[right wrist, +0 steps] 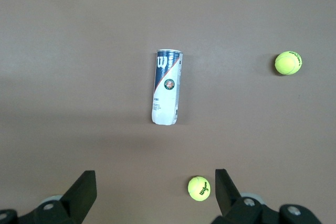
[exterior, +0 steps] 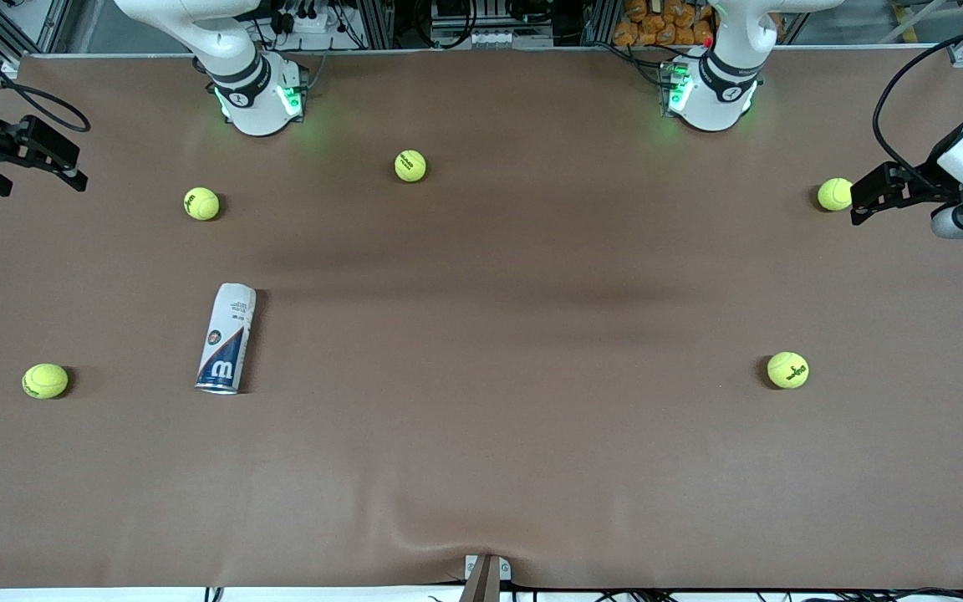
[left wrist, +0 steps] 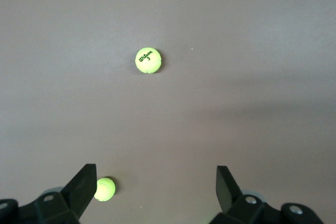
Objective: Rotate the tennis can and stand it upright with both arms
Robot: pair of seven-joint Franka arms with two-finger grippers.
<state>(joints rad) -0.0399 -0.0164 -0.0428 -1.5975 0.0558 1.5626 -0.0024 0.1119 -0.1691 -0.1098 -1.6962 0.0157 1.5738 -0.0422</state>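
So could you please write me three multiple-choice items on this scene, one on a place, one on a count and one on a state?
1. Where does the can lie?
A. toward the right arm's end of the table
B. toward the left arm's end
C. on a ball

2. How many balls does the front view show?
A. three
B. five
C. seven

3. How is the can?
A. upright
B. held in a gripper
C. lying on its side

Answers:
1 A: it lies nearest the right arm's base.
2 B: five separate balls on the table.
3 C: it lies flat, while the left gripper and right gripper are open and apart from it.
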